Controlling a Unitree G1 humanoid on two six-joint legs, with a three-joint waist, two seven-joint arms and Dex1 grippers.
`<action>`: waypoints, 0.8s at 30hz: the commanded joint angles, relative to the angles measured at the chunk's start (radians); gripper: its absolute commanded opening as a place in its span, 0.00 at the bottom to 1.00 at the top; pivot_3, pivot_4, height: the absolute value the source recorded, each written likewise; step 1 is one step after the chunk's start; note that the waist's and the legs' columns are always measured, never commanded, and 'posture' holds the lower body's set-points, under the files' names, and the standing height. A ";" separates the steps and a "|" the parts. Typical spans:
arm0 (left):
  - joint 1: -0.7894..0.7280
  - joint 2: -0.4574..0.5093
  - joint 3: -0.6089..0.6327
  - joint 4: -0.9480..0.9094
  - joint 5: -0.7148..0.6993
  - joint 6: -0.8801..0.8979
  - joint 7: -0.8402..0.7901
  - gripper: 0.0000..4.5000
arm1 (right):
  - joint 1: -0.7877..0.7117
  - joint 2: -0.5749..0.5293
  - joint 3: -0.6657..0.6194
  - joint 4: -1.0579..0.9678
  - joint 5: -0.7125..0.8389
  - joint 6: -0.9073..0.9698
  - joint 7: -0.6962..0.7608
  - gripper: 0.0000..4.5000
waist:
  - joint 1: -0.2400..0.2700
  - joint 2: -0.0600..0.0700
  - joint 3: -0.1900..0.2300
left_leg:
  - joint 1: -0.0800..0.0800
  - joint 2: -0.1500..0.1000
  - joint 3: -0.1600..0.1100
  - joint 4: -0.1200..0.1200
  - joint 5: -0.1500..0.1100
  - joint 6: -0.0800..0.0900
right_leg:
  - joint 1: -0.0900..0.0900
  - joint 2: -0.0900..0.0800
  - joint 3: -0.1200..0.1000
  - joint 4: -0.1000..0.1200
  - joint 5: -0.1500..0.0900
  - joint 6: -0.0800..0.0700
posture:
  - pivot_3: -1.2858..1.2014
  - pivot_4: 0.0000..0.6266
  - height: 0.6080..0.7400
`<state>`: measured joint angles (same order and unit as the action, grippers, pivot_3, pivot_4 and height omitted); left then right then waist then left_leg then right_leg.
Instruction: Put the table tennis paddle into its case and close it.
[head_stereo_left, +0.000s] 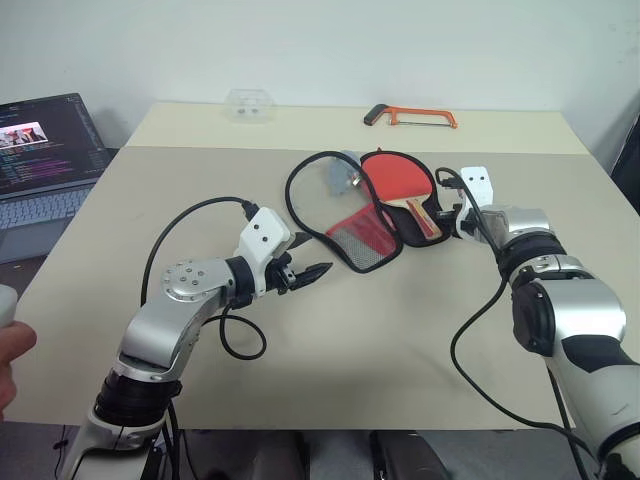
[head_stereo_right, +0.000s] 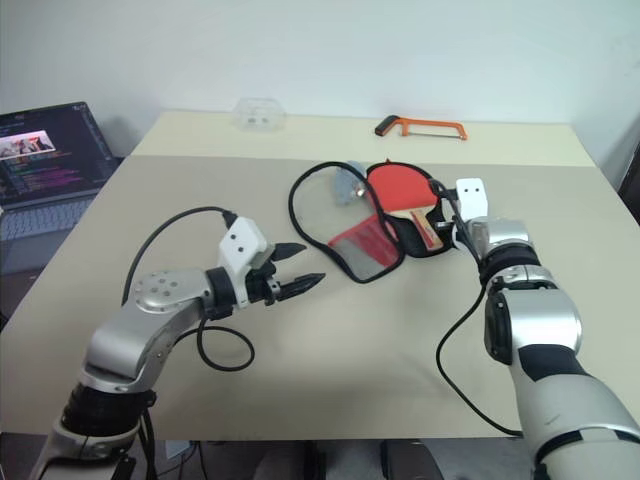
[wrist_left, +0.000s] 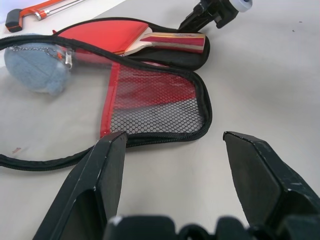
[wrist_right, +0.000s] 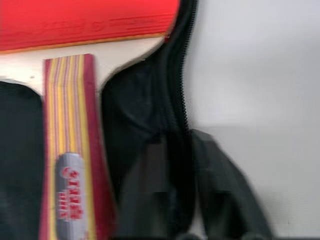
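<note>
paddle (head_stereo_left: 395, 182): we see it lying in the open case (head_stereo_left: 372, 215) on the table (head_stereo_left: 400, 340)
left gripper (head_stereo_left: 308, 272): jaws wide, holding nothing
right gripper (head_stereo_left: 452, 217): jaws pinched on the case's edge by the handle

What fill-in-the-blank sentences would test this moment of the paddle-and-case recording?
1. The table tennis paddle lies in the ____ case.
2. The right gripper is shut on the case's ____ rim.
3. The left gripper hovers with jaws ____.
4. Beyond the case lies an orange ____.

Missing words: open; zipper; open; hacksaw
</note>
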<state>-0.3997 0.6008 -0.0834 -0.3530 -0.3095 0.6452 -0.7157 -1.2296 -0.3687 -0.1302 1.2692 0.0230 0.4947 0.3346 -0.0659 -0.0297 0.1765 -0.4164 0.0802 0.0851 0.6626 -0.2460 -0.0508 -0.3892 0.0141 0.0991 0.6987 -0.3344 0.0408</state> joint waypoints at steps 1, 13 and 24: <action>-0.008 0.004 0.012 -0.025 0.003 -0.021 0.003 0.75 | 0.001 0.005 -0.004 -0.009 0.004 -0.005 0.003 0.01 | 0.000 0.000 0.000 | 0.000 0.000 0.000 0.000 0.000 0.000 | 0.000 0.000 0.000 0.000 0.000 0.000 | 0.52 0.24 1.00; -0.017 0.004 0.006 -0.013 0.007 -0.029 -0.003 0.75 | 0.003 -0.060 -0.042 -0.056 0.020 0.044 -0.105 0.01 | 0.003 0.000 0.000 | 0.000 0.000 0.000 0.000 0.000 0.000 | 0.000 0.000 0.000 0.000 0.000 0.000 | 0.52 0.24 1.00; -0.026 0.001 -0.011 0.005 0.010 -0.050 -0.020 0.75 | 0.193 -0.090 -0.087 -0.466 0.050 0.383 -0.219 0.01 | 0.025 0.000 0.000 | -0.001 0.000 -0.001 0.000 0.000 0.000 | 0.000 -0.001 -0.001 -0.001 0.000 0.000 | 0.52 0.24 1.00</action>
<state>-0.4085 0.5991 -0.0976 -0.3395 -0.3049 0.6202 -0.7315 -1.0635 -0.4207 -0.1888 0.8806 0.0723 0.8111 0.1603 -0.0414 -0.0297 0.1765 -0.4171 0.0805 0.0841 0.6624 -0.2460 -0.0508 -0.3890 0.0128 0.0984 0.6981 -0.3344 0.0409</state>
